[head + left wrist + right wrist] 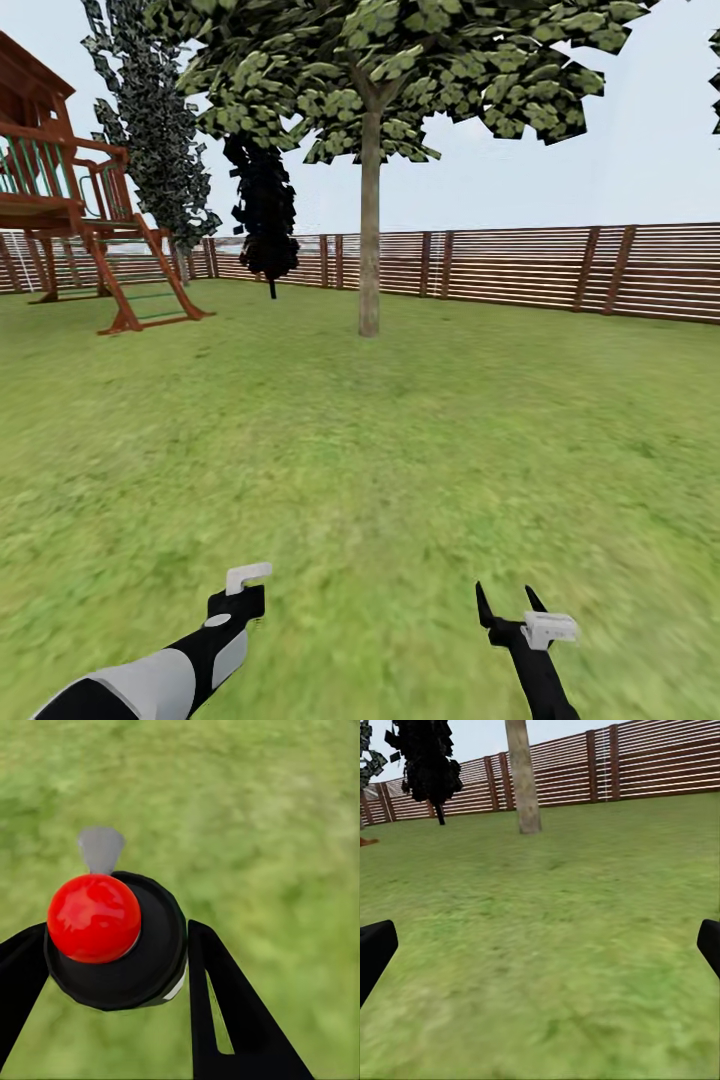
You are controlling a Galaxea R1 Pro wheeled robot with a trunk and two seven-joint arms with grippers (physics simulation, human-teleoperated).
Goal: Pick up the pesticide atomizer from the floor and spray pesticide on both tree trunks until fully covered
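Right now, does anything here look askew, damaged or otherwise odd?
Nothing stands out. The left hand holds the atomizer upright over grass, the right hand is open, and the tree stands straight.

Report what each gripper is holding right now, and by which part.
The left gripper holds the pesticide atomizer, its fingers on either side of the round black body below the red cap. The right gripper is open and holds nothing.

The tree (369, 215) stands on the lawn (400, 450) before the fence (520, 265); left of the tree, a cypress (265, 215), farther left a play tower (70, 210).
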